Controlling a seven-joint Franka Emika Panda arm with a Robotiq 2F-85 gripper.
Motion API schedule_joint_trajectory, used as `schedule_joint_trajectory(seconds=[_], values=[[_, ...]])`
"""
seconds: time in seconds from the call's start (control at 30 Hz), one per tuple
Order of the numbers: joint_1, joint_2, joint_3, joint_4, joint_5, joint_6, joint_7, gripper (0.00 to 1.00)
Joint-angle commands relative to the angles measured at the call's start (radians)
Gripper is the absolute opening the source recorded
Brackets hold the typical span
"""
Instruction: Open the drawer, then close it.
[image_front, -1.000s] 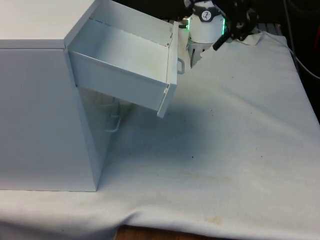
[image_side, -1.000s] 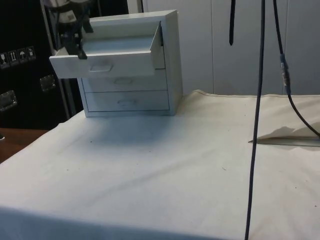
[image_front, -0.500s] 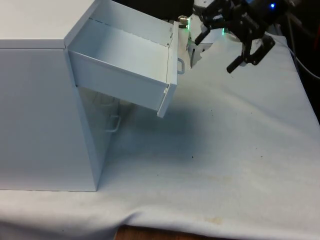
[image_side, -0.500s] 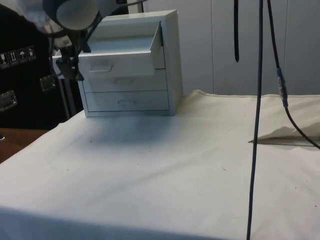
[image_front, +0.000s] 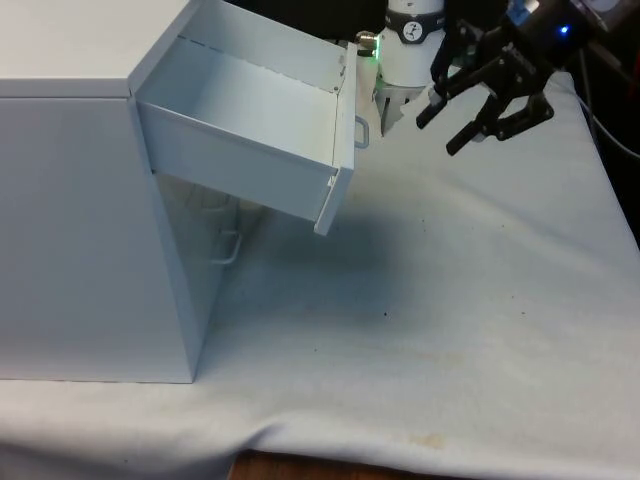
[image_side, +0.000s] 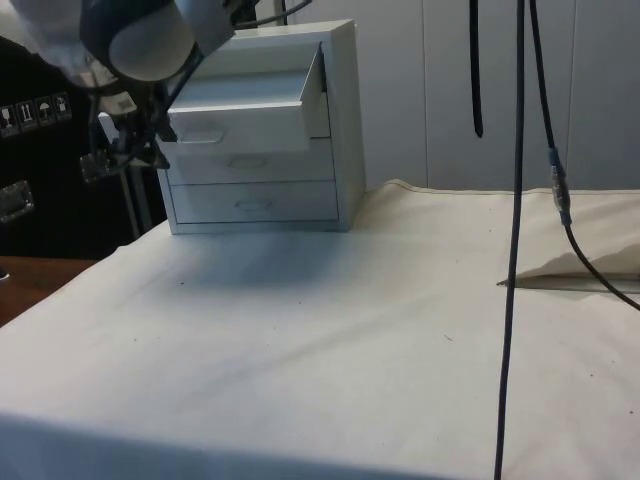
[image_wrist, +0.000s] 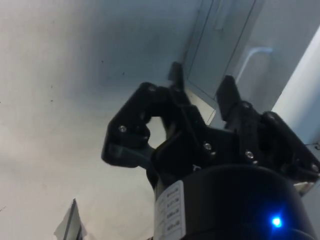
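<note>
The white chest of drawers (image_front: 80, 200) stands at the front view's left with its top drawer (image_front: 250, 130) pulled far out and sagging; the drawer is empty. Its small handle (image_front: 361, 131) sits on the drawer front. My black gripper (image_front: 436, 138) hangs in the air off the drawer front, apart from the handle, fingers pointing back toward the chest. In the side view the gripper (image_side: 125, 148) is just beyond the open drawer (image_side: 240, 115), level with the second drawer. In the wrist view the gripper (image_wrist: 200, 82) has a plain gap between its fingers, open on nothing, with a lower drawer's handle (image_wrist: 252, 55) beyond.
The two lower drawers (image_side: 250, 200) are shut. A black cable (image_side: 515, 250) hangs down in front of the side camera. The white cloth (image_front: 450, 300) stretches bare to the front view's right, and its front edge (image_front: 300, 455) is near.
My gripper has come away from the drawer front and dropped lower, and its fingers have drawn closer together. The drawer has stayed pulled out.
</note>
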Motion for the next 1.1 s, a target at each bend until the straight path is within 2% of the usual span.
schedule_joint_trajectory(seconds=[0.0,0.1,0.13,0.2,0.3,0.43,0.5,0.53,0.57,0.7,0.8,0.83,0.87,1.07], values=[[0.000,0.002,0.001,0.002,0.001,-0.003,0.002,0.39],[0.000,0.003,0.002,0.003,0.000,-0.003,0.004,0.23],[0.000,0.003,0.003,0.003,0.000,-0.003,0.005,0.12],[0.000,0.001,0.003,0.000,-0.001,-0.001,0.005,0.02],[-0.009,-0.005,-0.004,-0.013,-0.007,0.010,-0.004,0.00],[-0.013,-0.009,-0.017,-0.031,-0.007,0.022,-0.015,0.00],[-0.019,-0.012,-0.026,-0.044,-0.008,0.031,-0.022,0.00],[-0.020,-0.002,-0.025,-0.032,-0.003,0.011,-0.018,0.00],[-0.021,-0.013,-0.028,-0.049,-0.009,0.034,-0.025,0.00],[-0.026,-0.016,-0.042,-0.064,-0.009,0.044,-0.036,0.00],[-0.028,-0.020,-0.056,-0.080,-0.010,0.052,-0.048,0.00],[-0.029,-0.008,-0.053,-0.064,-0.003,0.031,-0.042,0.00],[-0.028,-0.021,-0.060,-0.084,-0.010,0.055,-0.051,0.00],[-0.027,-0.037,-0.082,-0.106,-0.017,0.061,-0.069,0.00]])
